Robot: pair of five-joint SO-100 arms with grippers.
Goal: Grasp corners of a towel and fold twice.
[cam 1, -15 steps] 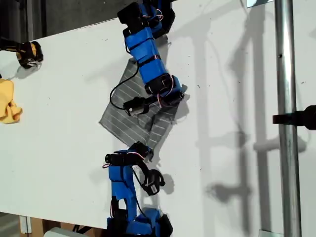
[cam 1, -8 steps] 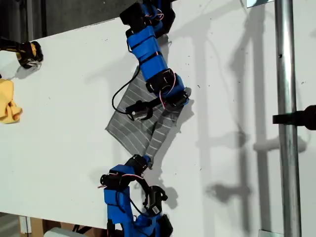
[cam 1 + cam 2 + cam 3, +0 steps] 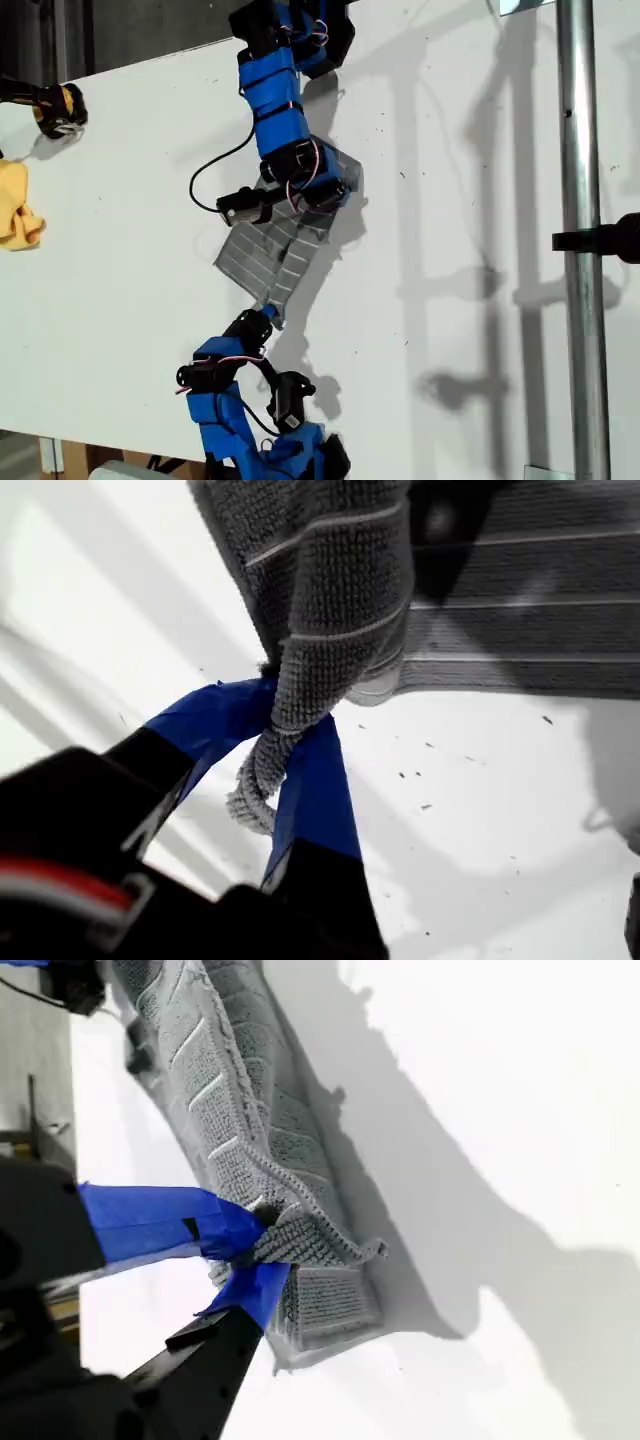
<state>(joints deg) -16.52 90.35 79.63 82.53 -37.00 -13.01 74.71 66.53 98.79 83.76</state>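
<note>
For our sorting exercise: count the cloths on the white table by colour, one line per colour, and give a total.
Grey striped square fabric towel: 1
Plain yellow crumpled cloth: 1
Total: 2

I work in what looks like a robotics lab: a bare white table (image 3: 480, 330) carries my blue arms, a metal pole (image 3: 580, 240) rises at the exterior view's right.

Towel (image 3: 275, 255) dragged toward exterior view's left (now more bunched); both grippers shifted along.
</note>
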